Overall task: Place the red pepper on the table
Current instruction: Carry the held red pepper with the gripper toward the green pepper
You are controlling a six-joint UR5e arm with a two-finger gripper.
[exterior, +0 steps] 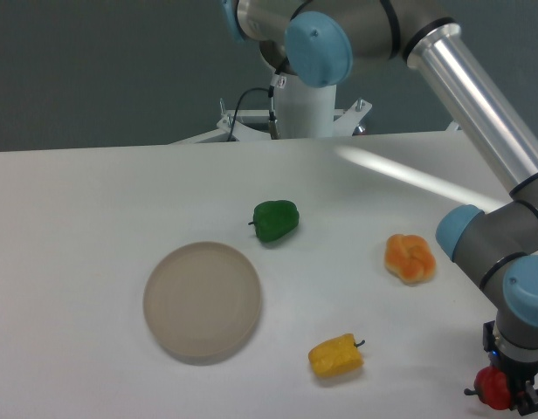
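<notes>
**Red pepper in the gripper at the table's near right corner**

The gripper [511,397] is sitting at the lower right edge of the view, pointing down. Its jaws are closing around the red pepper [490,388], which is showing as a small glossy red shape bulging out to the left of the fingers. The bottom of the frame is cutting off the fingertips, so whether the pepper is touching the table [94,218] or hanging just above it cannot be told.

The arm [479,105] is reaching in from the top of the view, its silver tube running diagonally down the right side to the grey and blue wrist joints above the gripper.

Other items are lying on the white tabletop, all well apart from the gripper:
- a green pepper [276,220] is resting near the centre, stem pointing left;
- a round beige plate [203,301] is sitting to the lower left of it, with nothing on it;
- a yellow pepper [335,356] is lying on its side near the front edge, stem pointing right;
- an orange pepper [409,258] is resting to the right of centre, near the wrist joints.
</notes>
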